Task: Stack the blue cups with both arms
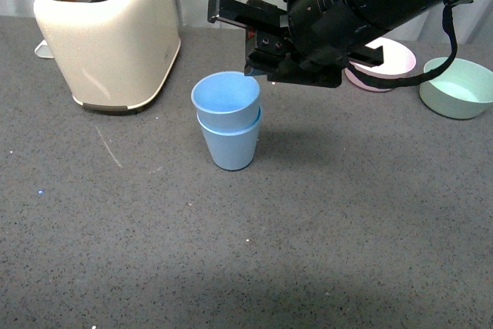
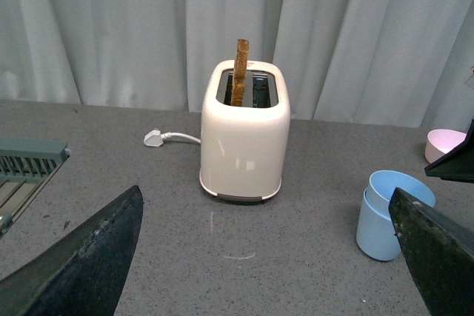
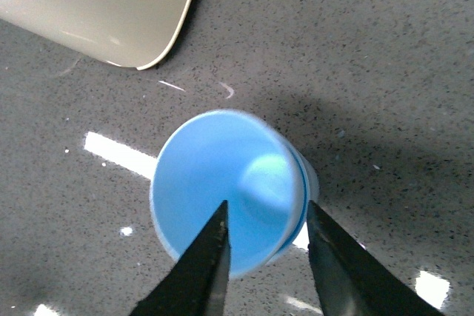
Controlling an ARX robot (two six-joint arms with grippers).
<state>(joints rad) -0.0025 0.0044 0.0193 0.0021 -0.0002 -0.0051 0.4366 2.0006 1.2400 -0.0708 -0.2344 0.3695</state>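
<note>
Because the blue cups (image 1: 227, 121) sit nested mid-surface, the right gripper (image 3: 266, 216) hangs spread above them, empty; the left gripper (image 2: 265, 194) gapes idle.

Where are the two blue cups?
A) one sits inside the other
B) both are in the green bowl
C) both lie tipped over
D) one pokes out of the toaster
A: the upper blue cup sits nested in the lower blue cup, which stands upright on the table.
</note>
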